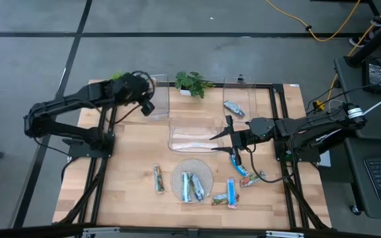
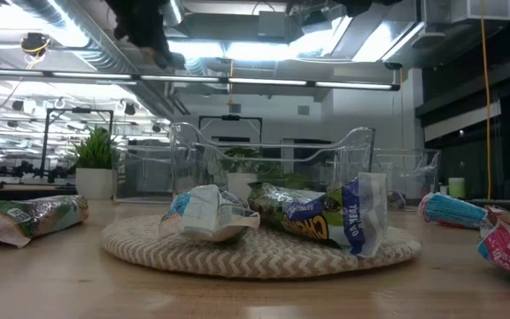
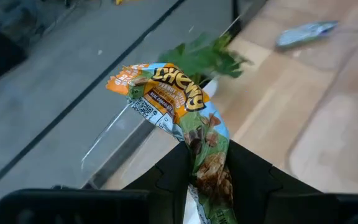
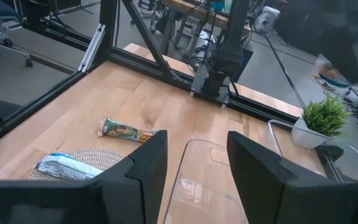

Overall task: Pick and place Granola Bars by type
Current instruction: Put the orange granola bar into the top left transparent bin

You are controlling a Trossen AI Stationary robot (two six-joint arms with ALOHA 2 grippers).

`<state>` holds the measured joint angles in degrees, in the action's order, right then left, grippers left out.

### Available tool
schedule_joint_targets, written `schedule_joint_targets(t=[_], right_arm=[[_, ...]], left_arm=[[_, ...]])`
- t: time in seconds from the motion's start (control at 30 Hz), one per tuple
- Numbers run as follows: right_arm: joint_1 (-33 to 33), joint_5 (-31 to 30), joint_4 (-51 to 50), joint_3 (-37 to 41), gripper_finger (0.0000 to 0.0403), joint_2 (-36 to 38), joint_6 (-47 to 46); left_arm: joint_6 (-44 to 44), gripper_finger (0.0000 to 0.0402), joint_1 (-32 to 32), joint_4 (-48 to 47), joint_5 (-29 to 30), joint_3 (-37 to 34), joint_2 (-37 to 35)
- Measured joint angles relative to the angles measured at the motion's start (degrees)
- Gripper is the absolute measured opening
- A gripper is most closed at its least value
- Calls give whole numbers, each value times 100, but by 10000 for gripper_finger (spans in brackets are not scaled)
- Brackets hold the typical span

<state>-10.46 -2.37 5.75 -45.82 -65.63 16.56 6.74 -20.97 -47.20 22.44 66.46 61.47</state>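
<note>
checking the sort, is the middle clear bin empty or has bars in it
Empty: from above, the middle clear bin shows only bare plastic, and the right pincer hovers open at its edge; one bar lies in the right-hand bin.

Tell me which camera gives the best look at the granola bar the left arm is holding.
The left wrist view: the green granola bar fills the frame, pinched between the left gripper jaws. The high view shows only the gripper over the back-left bin; the other views miss the bar.
</note>
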Motion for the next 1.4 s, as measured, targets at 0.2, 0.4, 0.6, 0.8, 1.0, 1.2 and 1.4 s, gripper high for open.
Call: schedule_joint_targets(t=[0.2, 0.4, 0.6, 0.8, 1.0, 1.2, 1.4], right_arm=[[0, 0, -3, 0, 169, 0, 7], [-1, 0, -95, 0, 169, 0, 20], [-2, 0, -174, 0, 169, 0, 28], [0, 0, -182, 0, 169, 0, 2], [-1, 0, -184, 1, 169, 0, -105], [-2, 0, -117, 97, 169, -2, -105], [-1, -2, -75, 129, 169, -4, -105]], left_arm=[[-259, 88, -1055, 598, -676, 2, 470], [-405, 88, -1532, 907, -1186, -1, 1004], [-561, 88, -1592, 991, -1172, -47, 1308], [-555, 88, -1719, 1168, -1168, -468, 1636], [-603, 88, -1821, 1336, -1199, -789, 1914], [-651, 88, -1976, 1567, -1205, -1032, 1991], [-673, 88, -2162, 1713, -1207, -1300, 1993]])
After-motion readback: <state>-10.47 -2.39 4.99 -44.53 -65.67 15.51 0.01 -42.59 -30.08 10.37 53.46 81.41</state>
